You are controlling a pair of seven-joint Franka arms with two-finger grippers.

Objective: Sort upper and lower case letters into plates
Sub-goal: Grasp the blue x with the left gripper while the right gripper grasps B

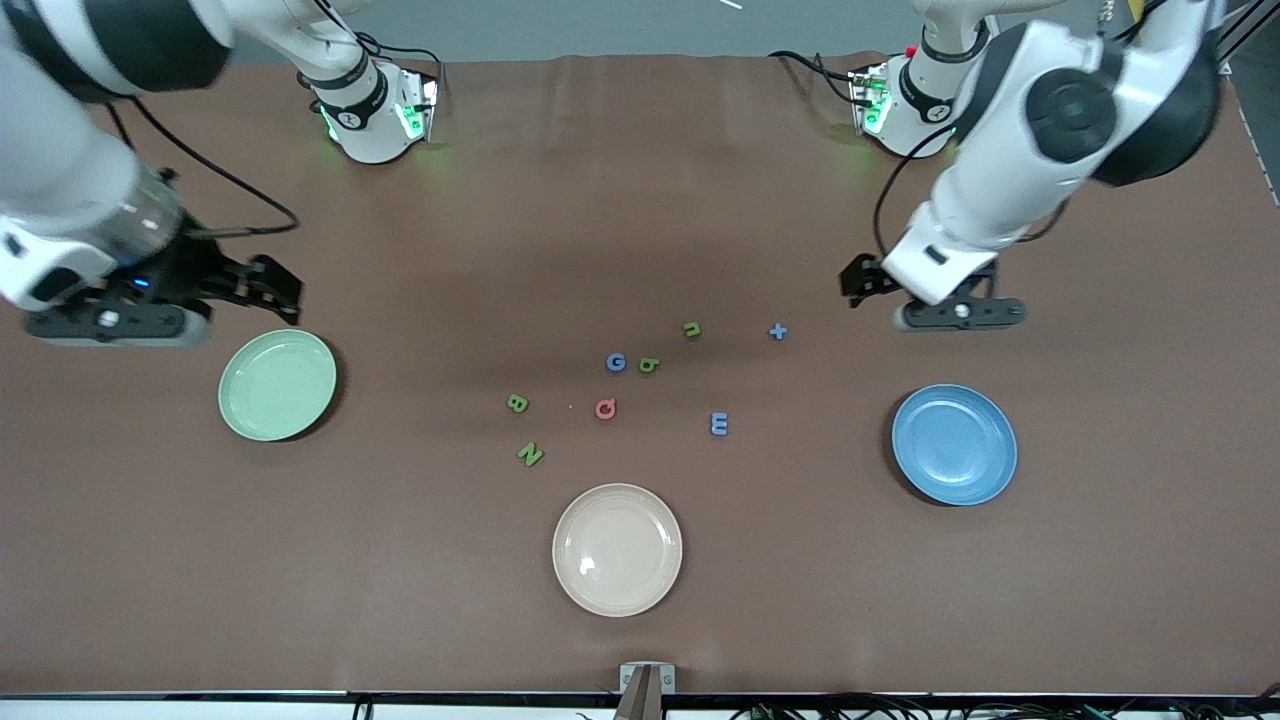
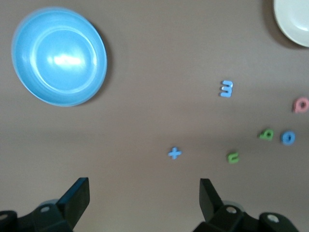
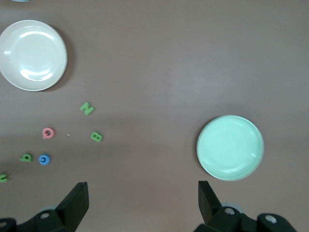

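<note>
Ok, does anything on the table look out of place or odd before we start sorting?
One thing: a blue plus sign lies among the letters, though it isn't a letter. All three plates are empty. The letters lie loose mid-table, none damaged or stacked.
</note>
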